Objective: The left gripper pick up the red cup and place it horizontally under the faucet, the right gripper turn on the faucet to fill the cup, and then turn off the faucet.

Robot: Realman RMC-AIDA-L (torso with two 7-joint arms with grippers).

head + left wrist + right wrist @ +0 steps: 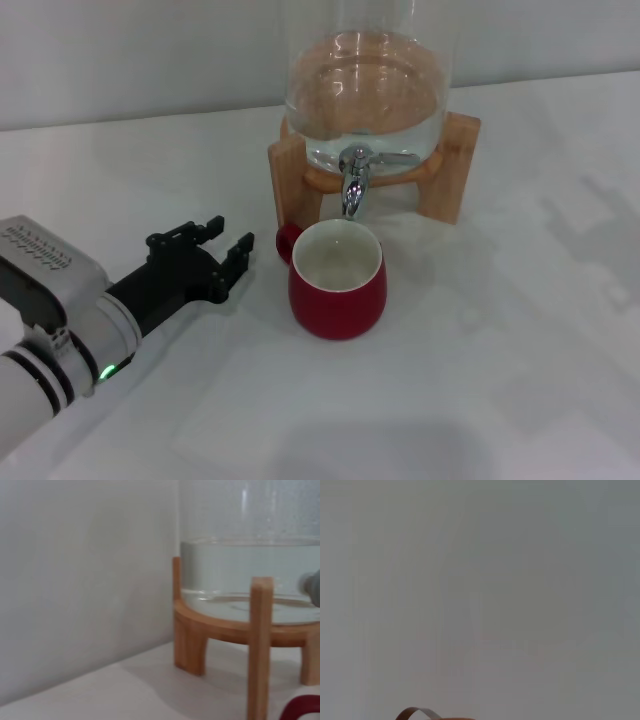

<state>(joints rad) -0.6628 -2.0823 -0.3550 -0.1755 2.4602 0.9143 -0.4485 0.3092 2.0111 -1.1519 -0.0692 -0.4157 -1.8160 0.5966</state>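
Standing upright on the white table (480,380), the red cup (337,279) is sitting directly below the faucet (354,178), its white inside facing up and its small handle (287,240) pointing toward the robot's left. The faucet's chrome spout is hanging just above the cup's far rim, not touching it.

Glass dispenser (365,95): resting on a wooden stand (448,180), holding clear water in its lower part.

Left gripper (222,251): lying low over the table just beside the cup on the handle side, apart from it, its 2 black fingers spread open and gripping nothing. A green light (104,371) is glowing on its wrist.

Left wrist view: showing the stand's legs (261,645), the water-filled glass and a sliver of red cup (301,709) at the edge.

Right gripper: not showing in any view; the right wrist view is giving mostly a blank grey surface, with what may be a curved brown rim (420,713) at its edge.
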